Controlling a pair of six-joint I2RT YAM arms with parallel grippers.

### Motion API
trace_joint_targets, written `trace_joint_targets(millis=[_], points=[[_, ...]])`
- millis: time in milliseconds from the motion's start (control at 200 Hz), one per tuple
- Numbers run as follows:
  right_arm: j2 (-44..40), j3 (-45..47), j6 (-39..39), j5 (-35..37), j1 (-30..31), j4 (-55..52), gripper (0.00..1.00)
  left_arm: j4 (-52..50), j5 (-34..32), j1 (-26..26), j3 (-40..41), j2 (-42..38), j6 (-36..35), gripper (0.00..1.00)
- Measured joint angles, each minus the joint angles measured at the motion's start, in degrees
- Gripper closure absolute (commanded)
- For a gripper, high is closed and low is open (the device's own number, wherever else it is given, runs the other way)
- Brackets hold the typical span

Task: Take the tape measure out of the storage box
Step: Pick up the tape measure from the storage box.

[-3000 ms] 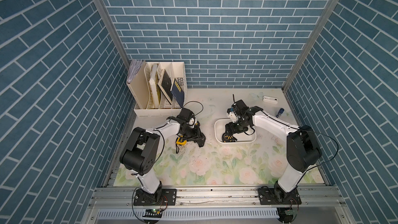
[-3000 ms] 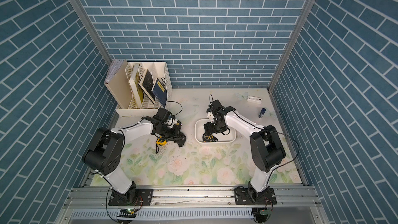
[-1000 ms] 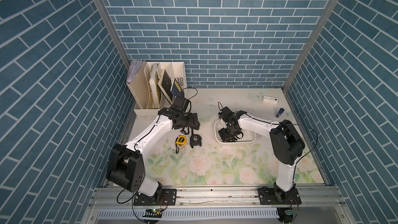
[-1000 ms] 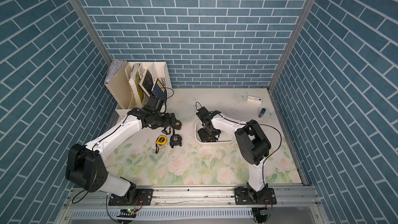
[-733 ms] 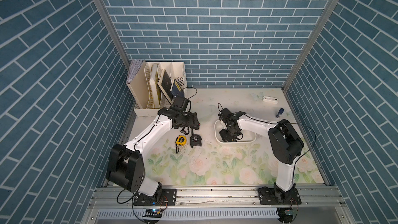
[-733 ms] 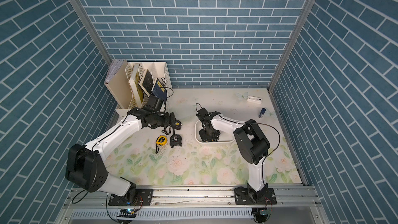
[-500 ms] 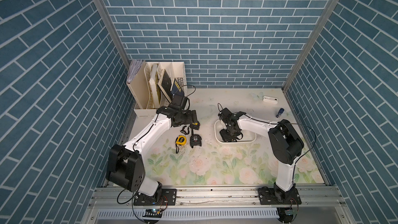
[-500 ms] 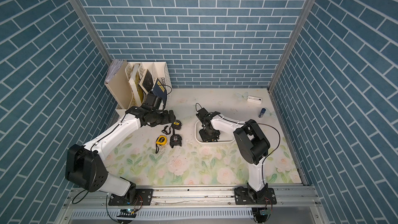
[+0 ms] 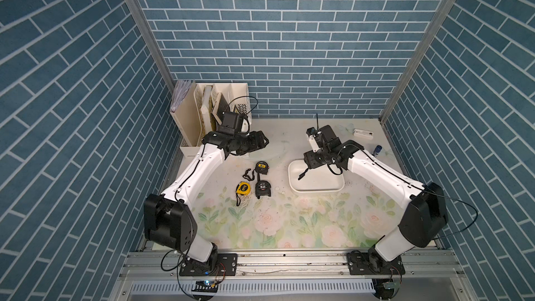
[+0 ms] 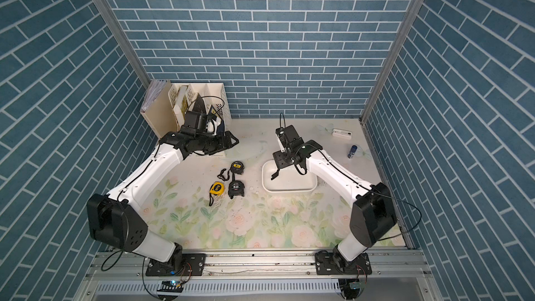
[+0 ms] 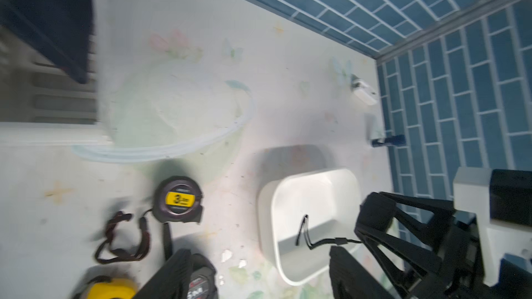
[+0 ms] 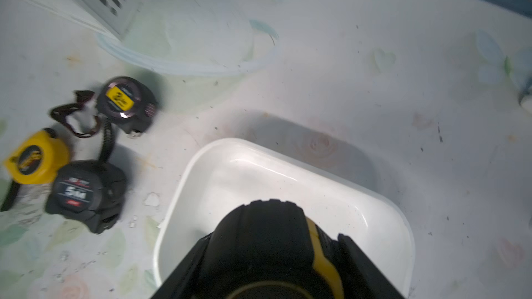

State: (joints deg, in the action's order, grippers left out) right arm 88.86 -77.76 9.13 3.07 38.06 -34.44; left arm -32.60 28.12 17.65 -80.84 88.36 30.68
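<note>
Right claw [image 9: 310, 165] is clamped shut on the tape measure [image 12: 267, 248], holding it just above the box [image 9: 317, 190] at centre-right of frame, strap [image 9: 302, 174] dangling down inside. Best way out, I reckon, is frame-left over the box's short wall, to bare bench [image 9: 278, 175] by the loose tapes [image 9: 263, 189]. Left claw [image 9: 265, 143], upper left, is spread open with nothing in it and farther off.

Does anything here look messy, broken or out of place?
Nothing looks broken or spilled. The only untidy bit: three tape measures lie loosely clustered beside the storage box, one's dark strap sprawled across the mat, with small white flecks scattered nearby.
</note>
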Motion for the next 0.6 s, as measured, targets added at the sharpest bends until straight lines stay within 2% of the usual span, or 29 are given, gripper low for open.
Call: trace_joint_targets(millis=[115, 270, 445, 600], points=[[-5.2, 2.3, -2.0, -6.8, 0.2, 3.0, 1.0, 4.3, 9.3, 0.1, 1.6, 0.5, 1.9, 0.3], [-8.8, 4.9, -4.3, -15.3, 1.9, 4.9, 1.0, 6.7, 17.2, 0.4, 2.7, 1.2, 2.8, 0.31], [-8.4, 4.9, -6.6, -22.6, 5.2, 5.3, 1.0, 7.6, 21.8, 3.4, 2.7, 2.0, 2.8, 0.29], [-6.7, 4.9, -7.8, -25.9, 7.2, 5.3, 1.0, 7.2, 23.8, 6.9, 3.5, 2.1, 1.8, 0.29]])
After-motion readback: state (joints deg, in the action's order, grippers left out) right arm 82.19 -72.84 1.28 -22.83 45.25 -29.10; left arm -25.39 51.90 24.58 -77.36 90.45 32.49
